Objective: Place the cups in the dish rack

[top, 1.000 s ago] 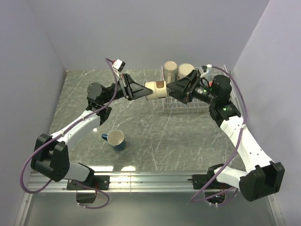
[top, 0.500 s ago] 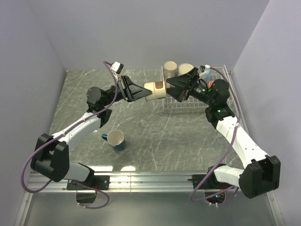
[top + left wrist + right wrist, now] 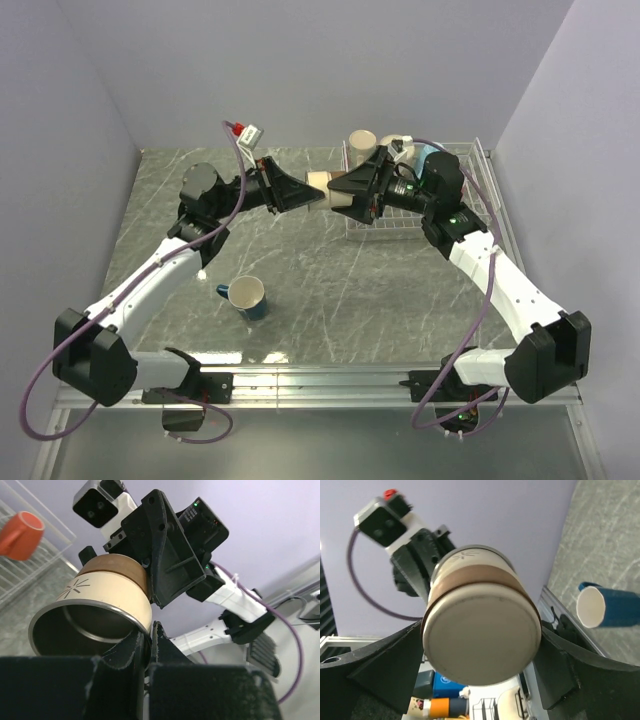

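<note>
A cream mug (image 3: 319, 184) with a brown band hangs in the air left of the dish rack (image 3: 400, 233), lying sideways. My left gripper (image 3: 310, 189) is shut on its rim; in the left wrist view one finger is inside the mug (image 3: 100, 605) and one outside, the gripper (image 3: 151, 630) pinching the wall. My right gripper (image 3: 347, 192) is open, its fingers (image 3: 385, 665) standing on either side of the mug's base (image 3: 482, 640). A dark blue mug (image 3: 246, 297) lies on the table. A cream cup (image 3: 362, 142) and a light blue one (image 3: 430, 155) stand in the rack.
An orange mug (image 3: 20, 534) lies in the rack (image 3: 15, 580) in the left wrist view. The dark blue mug (image 3: 607, 607) shows on the marbled table (image 3: 330, 290). Purple walls close in the back and both sides. The right arm partly hides the rack.
The right gripper has moved left over the cream mug's base and opened a little wider. The left gripper has turned a little, staying in the same place.
</note>
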